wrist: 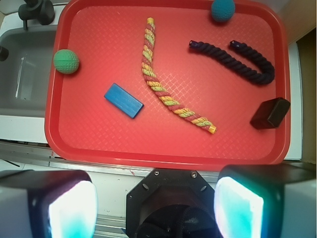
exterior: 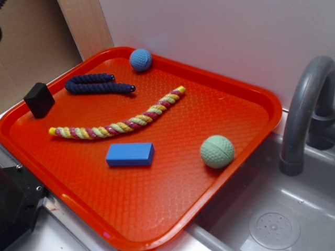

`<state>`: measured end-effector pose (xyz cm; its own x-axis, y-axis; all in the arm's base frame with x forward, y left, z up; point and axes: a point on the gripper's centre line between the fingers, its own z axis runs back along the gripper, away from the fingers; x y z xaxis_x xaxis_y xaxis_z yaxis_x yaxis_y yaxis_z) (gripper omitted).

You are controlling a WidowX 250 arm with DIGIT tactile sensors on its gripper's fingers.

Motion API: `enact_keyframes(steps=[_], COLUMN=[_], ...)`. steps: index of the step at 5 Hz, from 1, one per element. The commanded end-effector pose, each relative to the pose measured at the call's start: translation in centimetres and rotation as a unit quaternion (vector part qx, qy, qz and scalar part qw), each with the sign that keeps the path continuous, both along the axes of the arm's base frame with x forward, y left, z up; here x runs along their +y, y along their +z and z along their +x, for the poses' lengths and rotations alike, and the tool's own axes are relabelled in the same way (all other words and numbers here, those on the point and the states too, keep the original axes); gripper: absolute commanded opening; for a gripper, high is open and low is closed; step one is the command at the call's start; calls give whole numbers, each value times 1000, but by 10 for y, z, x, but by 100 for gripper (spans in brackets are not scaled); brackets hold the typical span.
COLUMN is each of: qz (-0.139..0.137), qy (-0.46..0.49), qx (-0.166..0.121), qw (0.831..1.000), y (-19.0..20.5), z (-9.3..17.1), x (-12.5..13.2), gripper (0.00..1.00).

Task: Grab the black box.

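Note:
The black box (exterior: 38, 99) stands tilted at the left edge of the red tray (exterior: 225, 112), leaning on the rim. The wrist view looks down from high up and shows the black box (wrist: 270, 113) at the right side of the tray (wrist: 99, 144). My gripper (wrist: 156, 208) hangs over the robot's base, outside the tray's near rim and far from the box. Its two pads (wrist: 72, 210) are wide apart with nothing between them. In the exterior view the gripper is out of sight.
On the tray lie a blue block (exterior: 130, 155), a green ball (exterior: 217, 151), a blue ball (exterior: 141, 59), a striped rope (exterior: 118, 125) and a dark blue rope (exterior: 97, 84). A grey sink (exterior: 272, 225) with a faucet (exterior: 306, 104) lies to the right.

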<state>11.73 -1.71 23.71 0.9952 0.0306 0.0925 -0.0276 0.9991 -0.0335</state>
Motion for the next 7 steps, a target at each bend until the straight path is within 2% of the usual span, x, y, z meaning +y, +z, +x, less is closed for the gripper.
enact_keyframes(steps=[1, 2, 3, 4, 5, 6, 7], qz=[0, 18, 25, 20, 20, 45, 47], qy=[0, 77, 148, 237, 301, 333, 357], qx=[0, 24, 35, 21, 8, -18, -9], qw=[1000, 997, 988, 971, 953, 942, 933], y=[0, -27, -36, -49, -70, -75, -86], z=[0, 17, 33, 40, 28, -5, -26], x=[0, 40, 77, 118, 143, 161, 177], gripper=[100, 100, 100, 100, 100, 100, 100])
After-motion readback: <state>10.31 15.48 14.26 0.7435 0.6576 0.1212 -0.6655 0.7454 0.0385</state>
